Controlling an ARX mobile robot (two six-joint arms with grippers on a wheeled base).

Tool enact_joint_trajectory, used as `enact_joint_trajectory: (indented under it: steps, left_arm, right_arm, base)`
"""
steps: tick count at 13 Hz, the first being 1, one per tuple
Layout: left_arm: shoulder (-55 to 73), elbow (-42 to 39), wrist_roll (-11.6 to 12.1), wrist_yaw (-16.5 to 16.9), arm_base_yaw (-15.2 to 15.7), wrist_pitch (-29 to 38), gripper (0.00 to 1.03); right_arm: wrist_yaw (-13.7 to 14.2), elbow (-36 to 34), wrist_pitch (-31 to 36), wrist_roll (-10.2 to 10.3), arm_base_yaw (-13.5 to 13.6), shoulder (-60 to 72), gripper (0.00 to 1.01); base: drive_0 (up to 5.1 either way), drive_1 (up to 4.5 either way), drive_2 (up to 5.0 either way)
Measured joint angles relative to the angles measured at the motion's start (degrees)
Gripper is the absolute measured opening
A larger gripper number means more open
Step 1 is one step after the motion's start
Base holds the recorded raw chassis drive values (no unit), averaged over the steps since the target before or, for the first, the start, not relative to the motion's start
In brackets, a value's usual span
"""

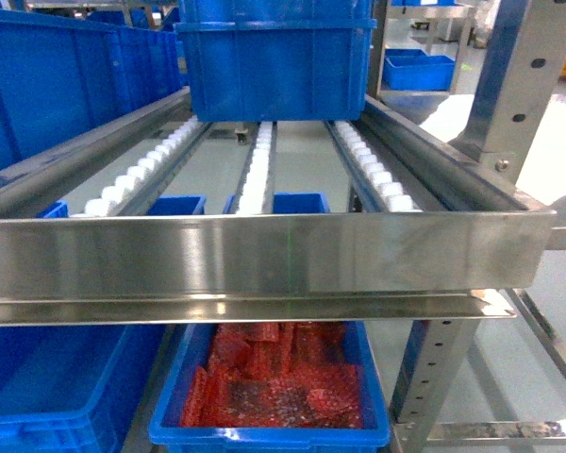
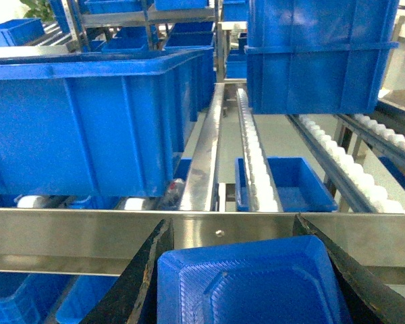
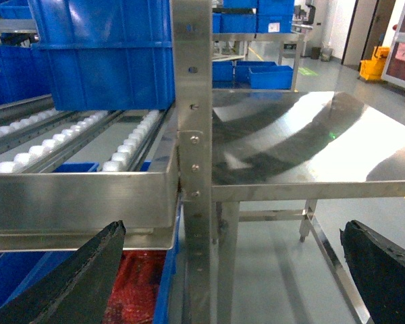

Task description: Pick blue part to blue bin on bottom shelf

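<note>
Left gripper (image 2: 246, 270): black fingers (image 2: 138, 283) are seen closed against both sides of the blue part (image 2: 253, 287).
Blue part: held at the bottom edge, just before the shelf's front rail (image 2: 88, 233).
Blue bins: one large (image 2: 88, 125) at the rail's left end, another (image 2: 320, 54) farther back on the white rollers (image 2: 256, 162).

Bright, soft-focus, glare on steel
</note>
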Motion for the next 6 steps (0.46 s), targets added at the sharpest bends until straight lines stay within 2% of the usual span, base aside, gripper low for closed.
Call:
enact_joint_trajectory:
  steps: [6]
  left_arm:
    - [0.02,0.00,0.00,0.00,-0.04,0.04,0.44]
  right_arm:
    - [0.11,0.00,-0.11,0.00,0.00,0.00,0.98]
  base:
    - [-4.9,2.44,2.4]
